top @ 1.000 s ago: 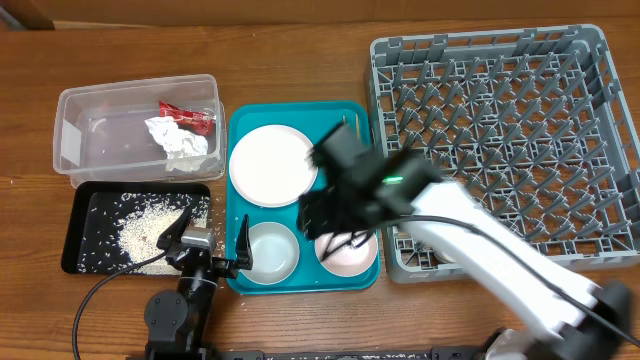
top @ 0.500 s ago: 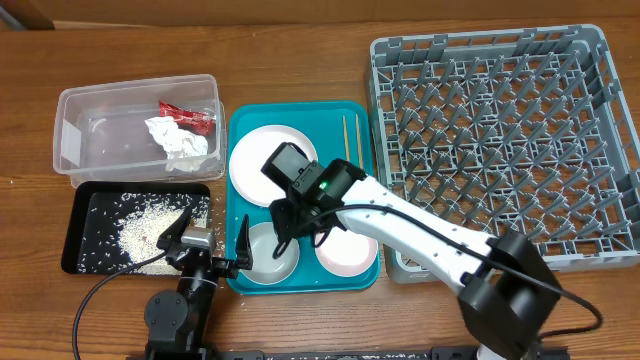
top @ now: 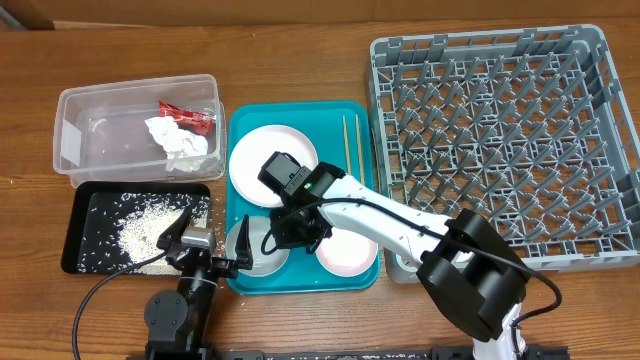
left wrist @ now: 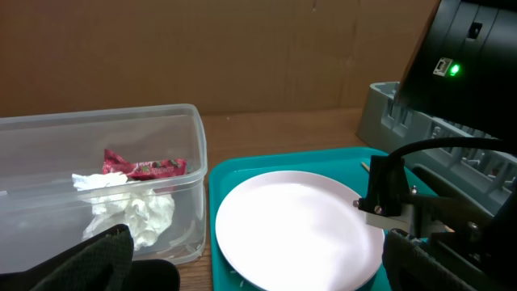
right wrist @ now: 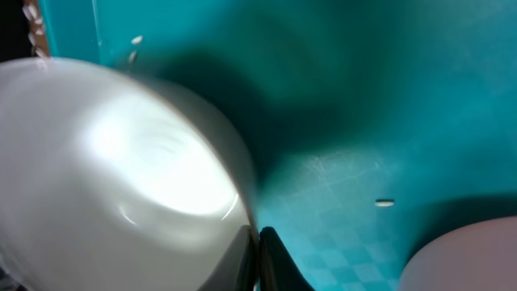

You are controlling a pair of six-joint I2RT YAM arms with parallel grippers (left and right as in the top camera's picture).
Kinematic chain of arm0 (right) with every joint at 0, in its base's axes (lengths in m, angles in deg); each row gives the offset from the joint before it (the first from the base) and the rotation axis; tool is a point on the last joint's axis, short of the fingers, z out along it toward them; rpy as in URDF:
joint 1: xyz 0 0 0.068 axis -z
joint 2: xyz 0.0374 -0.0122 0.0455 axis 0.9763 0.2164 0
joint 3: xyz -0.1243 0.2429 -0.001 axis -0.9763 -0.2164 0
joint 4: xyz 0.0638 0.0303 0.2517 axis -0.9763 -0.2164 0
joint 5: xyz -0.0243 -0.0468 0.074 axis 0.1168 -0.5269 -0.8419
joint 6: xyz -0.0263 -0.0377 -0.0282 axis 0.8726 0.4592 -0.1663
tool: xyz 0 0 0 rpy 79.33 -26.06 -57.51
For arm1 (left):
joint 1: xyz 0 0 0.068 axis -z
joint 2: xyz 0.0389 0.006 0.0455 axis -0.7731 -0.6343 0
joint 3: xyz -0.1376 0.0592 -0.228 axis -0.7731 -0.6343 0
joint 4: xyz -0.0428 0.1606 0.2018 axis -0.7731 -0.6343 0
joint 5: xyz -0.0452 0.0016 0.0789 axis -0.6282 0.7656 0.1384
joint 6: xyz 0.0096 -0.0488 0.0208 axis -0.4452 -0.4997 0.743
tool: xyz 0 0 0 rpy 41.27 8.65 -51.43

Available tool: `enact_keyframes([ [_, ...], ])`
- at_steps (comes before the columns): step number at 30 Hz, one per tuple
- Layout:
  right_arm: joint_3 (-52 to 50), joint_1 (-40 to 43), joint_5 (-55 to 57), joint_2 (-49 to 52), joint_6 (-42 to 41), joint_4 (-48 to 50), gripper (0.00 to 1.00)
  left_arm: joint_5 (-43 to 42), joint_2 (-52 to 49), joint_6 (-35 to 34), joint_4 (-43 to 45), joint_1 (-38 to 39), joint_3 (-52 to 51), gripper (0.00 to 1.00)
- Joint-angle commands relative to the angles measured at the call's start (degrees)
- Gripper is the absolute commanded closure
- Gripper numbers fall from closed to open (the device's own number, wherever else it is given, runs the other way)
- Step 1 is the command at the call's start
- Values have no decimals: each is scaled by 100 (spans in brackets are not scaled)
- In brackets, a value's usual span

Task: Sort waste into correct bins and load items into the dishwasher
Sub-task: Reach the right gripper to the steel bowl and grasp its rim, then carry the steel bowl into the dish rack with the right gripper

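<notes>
I have the right pincer [right wrist: 258, 255] clenched on the rim of the pale grey bowl [top: 258, 252] at the near-left corner of the teal tray [top: 300, 110], left pincer [top: 207, 243] released beside it; dishwasher loading is in hand, and next I judge a clean lift across to the grey dish rack [top: 500, 130].

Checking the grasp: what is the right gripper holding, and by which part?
The grey bowl, pinched at its rim by the right gripper.
</notes>
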Motion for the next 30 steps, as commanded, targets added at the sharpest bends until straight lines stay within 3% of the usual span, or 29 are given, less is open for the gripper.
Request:
enact_keyframes([
  [1, 39, 109, -63, -17, -118, -9, 96, -37, 37, -79, -15, -35, -15, 0],
  [6, 251, 238, 494, -308, -111, -411, 96, -37, 37, -79, -15, -35, -15, 0],
  [15, 472, 433, 2767, -1690, -79, -898, 96, -37, 37, -79, -15, -35, -15, 0],
  [22, 472, 717, 7112, -2612, -466, -1287, 96, -37, 39, -79, -15, -35, -15, 0],
  [30, 470, 1126, 9267, -2382, 481, -1320, 96, -37, 39, -79, -15, -35, -15, 0],
])
